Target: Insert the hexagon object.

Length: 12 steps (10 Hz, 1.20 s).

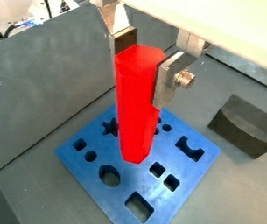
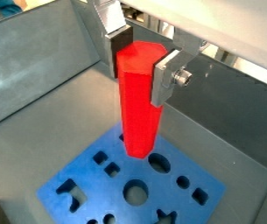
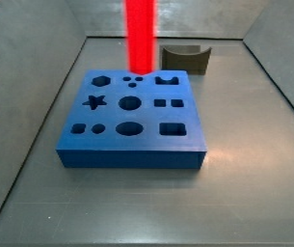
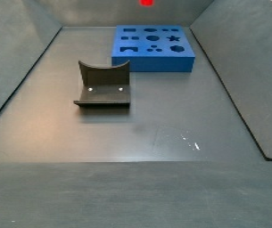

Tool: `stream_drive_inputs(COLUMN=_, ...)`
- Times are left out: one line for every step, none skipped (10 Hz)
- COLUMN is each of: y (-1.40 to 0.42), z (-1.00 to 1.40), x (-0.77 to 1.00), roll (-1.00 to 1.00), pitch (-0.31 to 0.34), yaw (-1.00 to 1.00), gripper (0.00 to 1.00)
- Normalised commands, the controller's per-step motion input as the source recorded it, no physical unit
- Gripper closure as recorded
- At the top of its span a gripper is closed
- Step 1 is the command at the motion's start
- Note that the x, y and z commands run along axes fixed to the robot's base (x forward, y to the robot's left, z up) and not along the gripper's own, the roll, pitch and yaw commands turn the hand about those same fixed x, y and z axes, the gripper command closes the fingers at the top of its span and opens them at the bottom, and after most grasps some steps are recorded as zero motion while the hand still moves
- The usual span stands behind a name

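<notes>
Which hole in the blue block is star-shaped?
On the blue block, the star hole on its left edge in a side view; neighbours are hexagonal, round or square. The hand holds the red peg above.

You will find no readable text, label, brand, number or sign in any of these views. The glossy bright red hexagon rod (image 1: pixel 136 105) is plain, and so are the silver-plated gripper (image 1: pixel 143 63) clamped on it, the blue plastic block with shaped holes (image 3: pixel 132 121) and the dark grey block with a curved notch (image 4: pixel 103 85).
</notes>
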Motion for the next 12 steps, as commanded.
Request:
stream_drive_inputs(y=0.91, z=-0.87, x=-0.72, roll=0.04, pitch=-0.093, yaw=-0.01, gripper=1.0)
stream_drive_inputs(y=0.86, z=-0.58, x=-0.65, roll=0.1, pitch=-0.06, yaw=0.0, gripper=1.0)
stream_drive_inputs(y=0.91, z=-0.36, x=-0.64, roll=0.02, pitch=-0.051, yaw=-0.01, gripper=1.0)
stream_drive_inputs(y=0.89, z=-0.2, x=-0.67, roll=0.0, pitch=-0.061, yaw=-0.02, gripper=1.0)
stream_drive_inputs(y=0.81, z=-0.18, x=-0.65, roll=0.01, pitch=-0.067, yaw=-0.09, gripper=1.0)
stream_drive_inputs(y=0.75, z=-0.03, x=-0.6, roll=0.01, pitch=-0.041, yaw=-0.14, gripper=1.0)
stream_drive_inputs(y=0.58, z=-0.07, x=-0.51, roll=0.02, pitch=-0.039, yaw=-0.21, gripper=1.0)
stream_drive_inputs(y=0.37, z=-0.31, x=-0.23, roll=0.0, pitch=-0.107, yaw=-0.19, gripper=1.0)
stream_drive_inputs(y=0.37, z=-0.39, x=0.0, roll=-0.07, pitch=-0.084, yaw=-0.19, gripper=1.0)
stream_drive_inputs(y=0.27, z=-0.51, x=0.0, roll=-0.06, pitch=-0.083, yaw=-0.15, gripper=1.0)
stream_drive_inputs(y=0.0, z=-0.37, x=0.0, roll=0.0, pitch=-0.027, yaw=0.0, gripper=1.0)
stream_drive_inputs(y=-0.01, z=-0.19, x=0.0, roll=-0.02, pitch=-0.019, yaw=0.0, gripper=1.0)
